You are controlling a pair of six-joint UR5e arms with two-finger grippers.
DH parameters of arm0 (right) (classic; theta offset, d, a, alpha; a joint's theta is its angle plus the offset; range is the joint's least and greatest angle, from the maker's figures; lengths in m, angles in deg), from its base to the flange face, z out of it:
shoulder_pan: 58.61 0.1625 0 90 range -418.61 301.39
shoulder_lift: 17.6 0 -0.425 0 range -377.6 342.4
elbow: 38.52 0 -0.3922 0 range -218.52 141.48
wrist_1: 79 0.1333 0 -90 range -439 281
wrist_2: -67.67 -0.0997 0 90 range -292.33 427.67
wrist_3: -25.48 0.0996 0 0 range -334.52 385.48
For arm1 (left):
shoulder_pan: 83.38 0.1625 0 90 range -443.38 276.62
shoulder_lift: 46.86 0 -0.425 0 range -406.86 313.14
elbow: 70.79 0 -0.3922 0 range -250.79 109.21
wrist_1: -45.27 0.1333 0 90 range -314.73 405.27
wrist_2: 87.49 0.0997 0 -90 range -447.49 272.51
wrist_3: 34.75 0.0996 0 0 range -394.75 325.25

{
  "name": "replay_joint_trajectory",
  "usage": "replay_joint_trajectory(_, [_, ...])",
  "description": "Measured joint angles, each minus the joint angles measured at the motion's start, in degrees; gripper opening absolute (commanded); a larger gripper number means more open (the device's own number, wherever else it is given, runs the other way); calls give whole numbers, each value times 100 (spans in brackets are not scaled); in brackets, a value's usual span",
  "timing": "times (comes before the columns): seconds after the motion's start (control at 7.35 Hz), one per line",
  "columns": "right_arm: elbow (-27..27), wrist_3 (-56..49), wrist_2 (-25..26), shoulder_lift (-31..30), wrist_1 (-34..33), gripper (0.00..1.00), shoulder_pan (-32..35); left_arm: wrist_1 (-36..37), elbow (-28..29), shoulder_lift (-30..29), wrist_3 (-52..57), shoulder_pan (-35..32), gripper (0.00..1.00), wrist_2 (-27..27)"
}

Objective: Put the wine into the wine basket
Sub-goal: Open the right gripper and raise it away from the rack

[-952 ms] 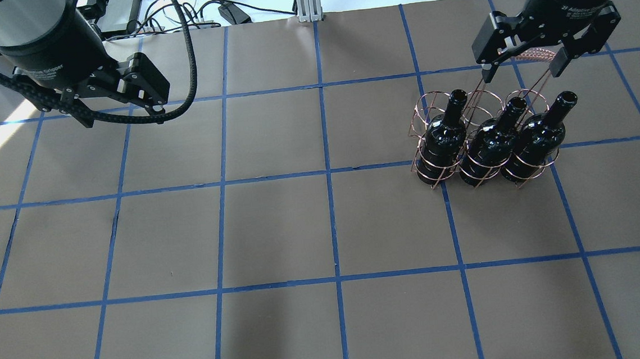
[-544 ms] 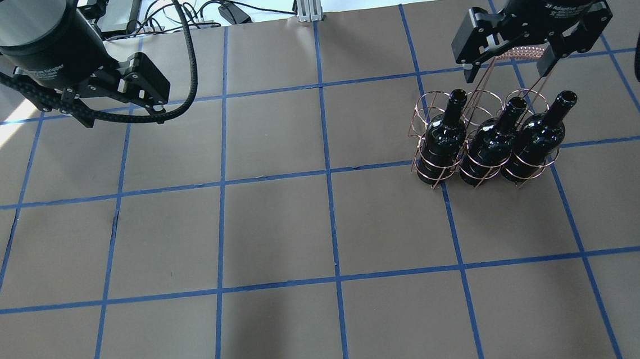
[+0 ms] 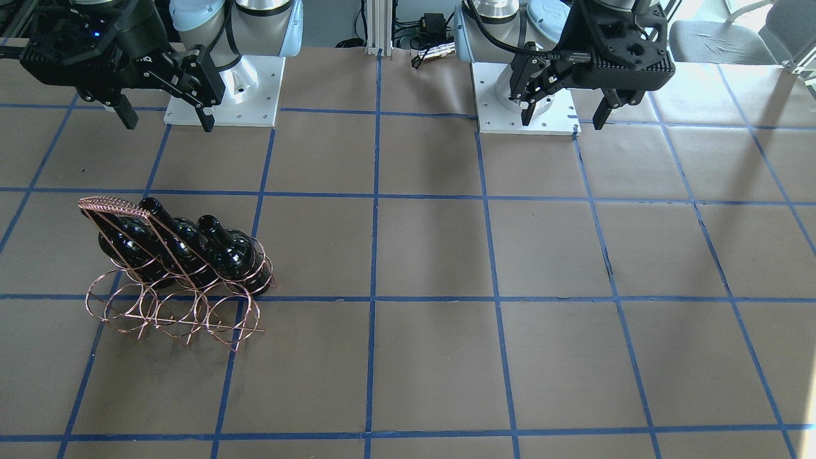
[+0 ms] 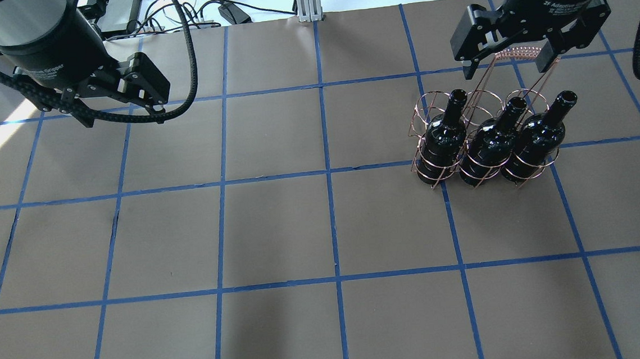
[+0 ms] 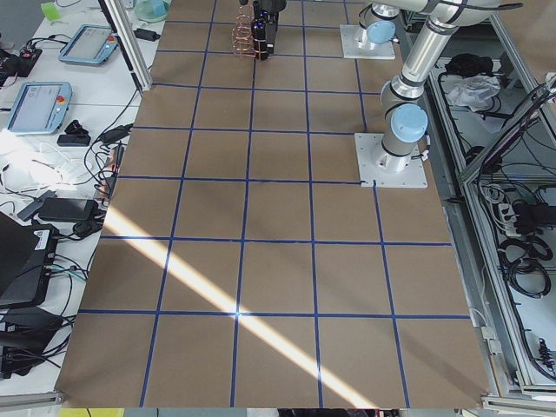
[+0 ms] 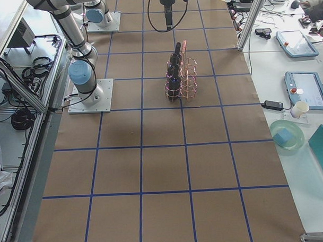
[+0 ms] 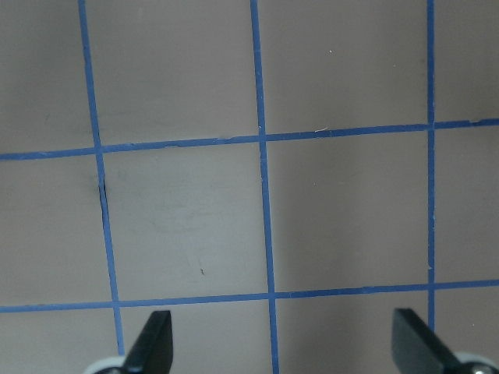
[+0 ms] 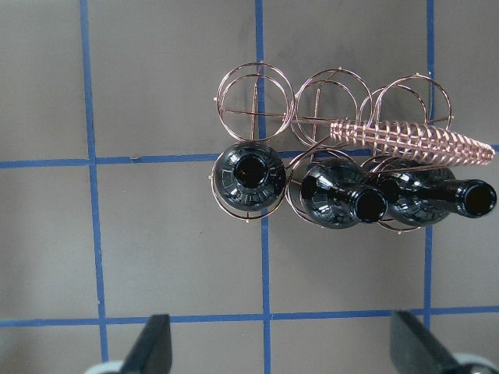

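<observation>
Three near-black wine bottles [image 4: 441, 143] [image 4: 491, 140] [image 4: 536, 133] stand upright in the robot-side row of the copper wire basket [image 4: 520, 51] at the table's right. The basket's far row of rings is empty. My right gripper [image 4: 506, 66] hangs open and empty above the basket's coiled top bar, touching nothing. Its wrist view looks straight down on the bottle mouths [image 8: 249, 173] and the coiled bar [image 8: 413, 139], with the open right gripper [image 8: 284, 351] at the lower edge. My left gripper [image 4: 123, 114] is open and empty at the far left.
Brown paper with a blue tape grid [image 4: 328, 173] covers the table. Both arm bases [image 3: 223, 95] stand on white plates at the robot's edge. Cables and devices [image 4: 218, 9] lie beyond the far edge. The left wrist view shows only bare table [image 7: 187, 218].
My right gripper has moved left and a little further up and away from the bottles, still open. The bottles, the basket and the left arm have not moved.
</observation>
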Motion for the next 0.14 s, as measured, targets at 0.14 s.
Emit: replay_joint_trajectory(0.14, [5, 0, 4, -5, 4, 100, -4, -1, -1, 0, 2, 1, 100, 1])
